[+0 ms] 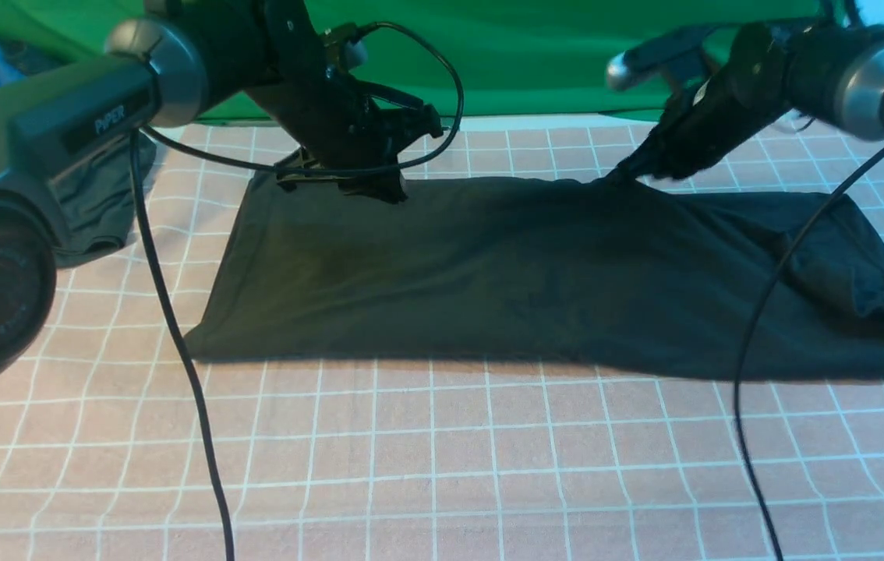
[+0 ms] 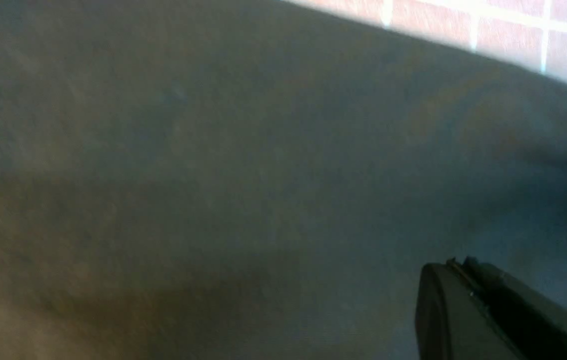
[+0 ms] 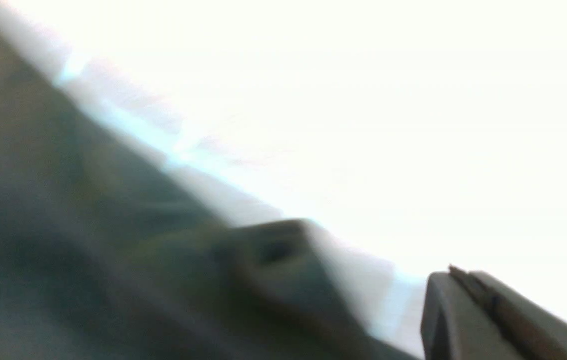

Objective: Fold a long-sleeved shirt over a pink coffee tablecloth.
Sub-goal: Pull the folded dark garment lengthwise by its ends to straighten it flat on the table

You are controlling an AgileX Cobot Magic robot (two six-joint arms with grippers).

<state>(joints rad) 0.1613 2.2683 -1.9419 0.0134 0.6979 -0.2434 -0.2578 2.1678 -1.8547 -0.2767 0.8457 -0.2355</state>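
Left gripper (image 1: 348, 185): jaws pressed together, holding nothing, hovering above the far edge of the long-sleeved shirt (image 1: 528, 280), whose fabric is spreading away from it toward 5 o'clock
Right gripper (image 1: 623, 174): jaws pressed together, holding nothing, passing above the shirt's far edge where the fabric is peaking up; the cloth is falling away from it toward 6 and 4 o'clock
Long-sleeved shirt: lying spread out with its near edge resting on the cloth below; it is bunching into folds at the 3 o'clock end
Pink coffee tablecloth (image 1: 442, 452): lying under the shirt and spreading bare toward 6 o'clock
Dark grey garment (image 1: 99, 202): lying at 9 o'clock of the left gripper, apart from the shirt
Green backdrop (image 1: 535, 54): hanging at 12 o'clock
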